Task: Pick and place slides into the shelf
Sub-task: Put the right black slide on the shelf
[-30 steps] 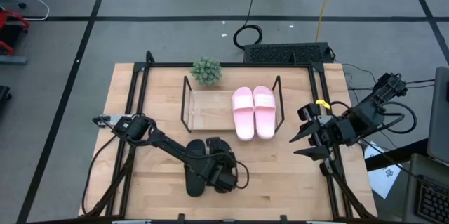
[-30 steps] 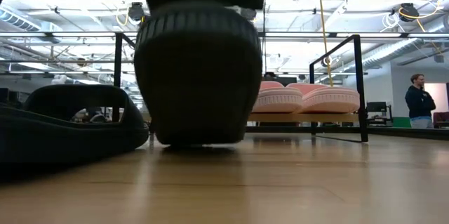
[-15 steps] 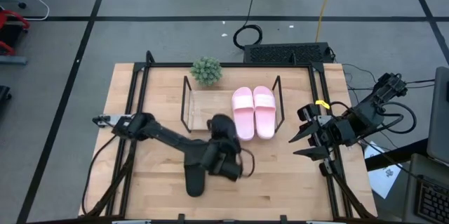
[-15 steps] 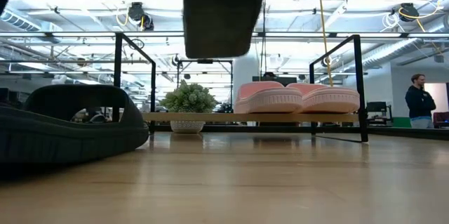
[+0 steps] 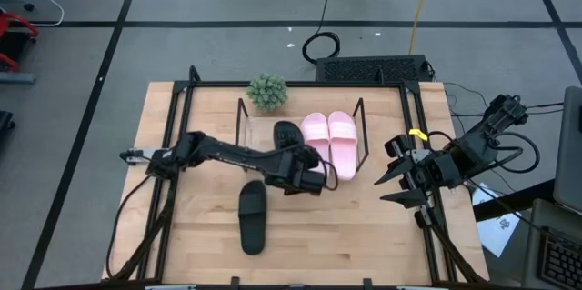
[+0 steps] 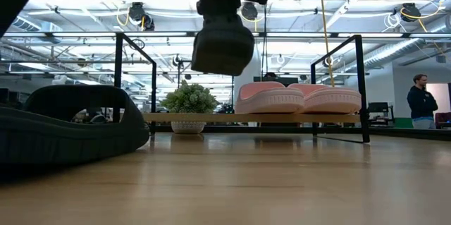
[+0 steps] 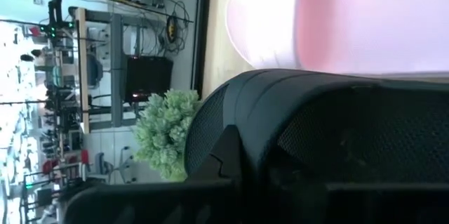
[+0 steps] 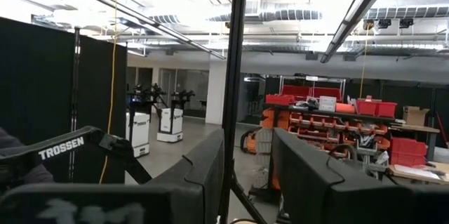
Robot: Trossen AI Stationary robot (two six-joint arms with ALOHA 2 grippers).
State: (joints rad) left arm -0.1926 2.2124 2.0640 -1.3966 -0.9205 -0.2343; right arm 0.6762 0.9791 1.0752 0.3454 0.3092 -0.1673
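My left gripper (image 5: pixel 300 170) is shut on one black slide (image 5: pixel 288 135) and has it in the air over the shelf (image 5: pixel 244 135), just left of the pink pair (image 5: pixel 329 143) that rests sole-down on the wooden board. In the low view this black slide (image 6: pixel 222 41) hangs above the board (image 6: pixel 211 118). The other black slide (image 5: pixel 253 217) lies flat on the table, near side. My right gripper (image 5: pixel 389 186) waits open at the table's right edge. My left gripper holds the black slide by its near end (image 5: pixel 296 155), coming from above and from the near side. The gripper body hides which part its fingers are on. The slide is lifted clear, its length running toward the far edge, its near end (image 6: pixel 223 50) below the gripper.
A small potted plant (image 5: pixel 267 92) stands behind the shelf's far left corner. The black table frame (image 5: pixel 414 145) runs along the table's sides, and one bar stands between my right fingers (image 8: pixel 231 112). A person (image 6: pixel 421 101) stands far off in the room.
My left gripper has risen from the table's near middle and moved toward the far edge, carrying the black slide with it. That slide has gone from beside its mate on the table, lifted clear, to above the shelf board next to the pink pair. The other black slide stayed.
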